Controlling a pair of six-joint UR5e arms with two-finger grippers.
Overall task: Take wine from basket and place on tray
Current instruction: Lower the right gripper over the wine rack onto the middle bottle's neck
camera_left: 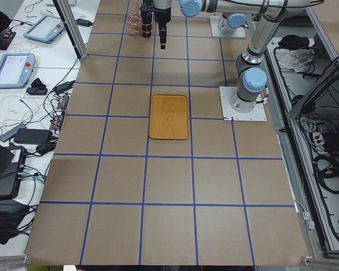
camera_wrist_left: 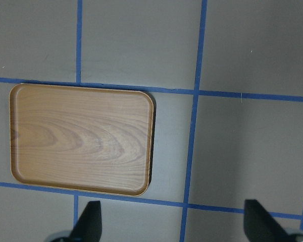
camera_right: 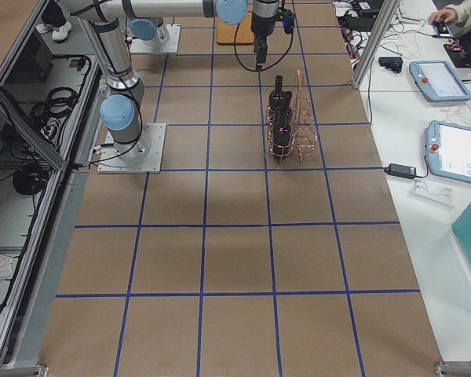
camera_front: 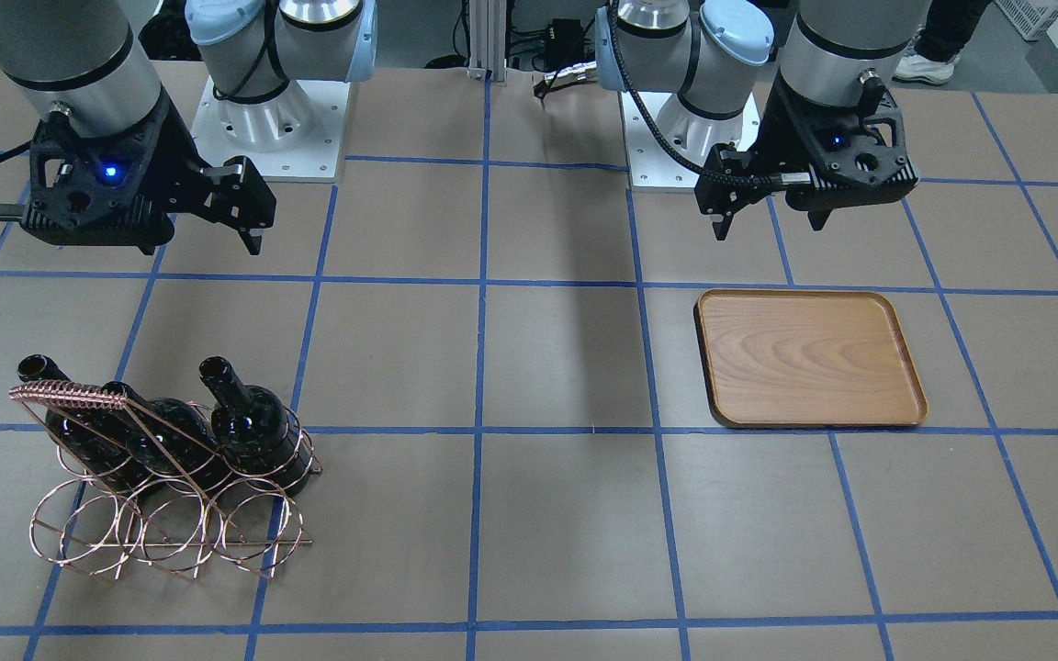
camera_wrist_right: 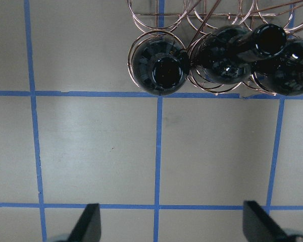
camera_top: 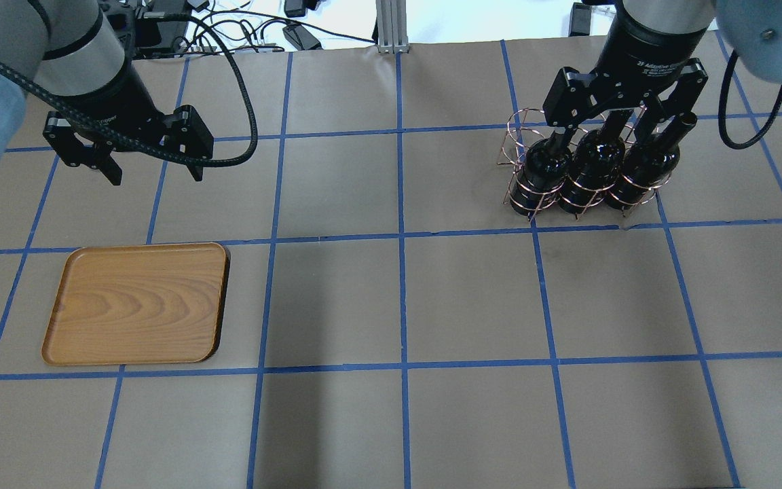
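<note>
Three dark wine bottles (camera_top: 591, 166) stand in the copper wire basket (camera_top: 516, 136) at the table's right; in the front-facing view they are at lower left (camera_front: 253, 431). My right gripper (camera_top: 625, 102) is open and empty, high above the bottle necks. Its wrist view shows the bottle mouths (camera_wrist_right: 159, 70) at the top edge, beyond its fingertips (camera_wrist_right: 91, 222). The wooden tray (camera_top: 136, 302) lies empty at the left. My left gripper (camera_top: 133, 153) is open and empty, hovering high above the tray's inner edge.
The brown table is marked with a blue tape grid (camera_top: 401, 234). The two arm bases (camera_front: 263, 119) stand at the robot's edge. Desks with tablets and cables (camera_right: 447, 86) run along the operators' side.
</note>
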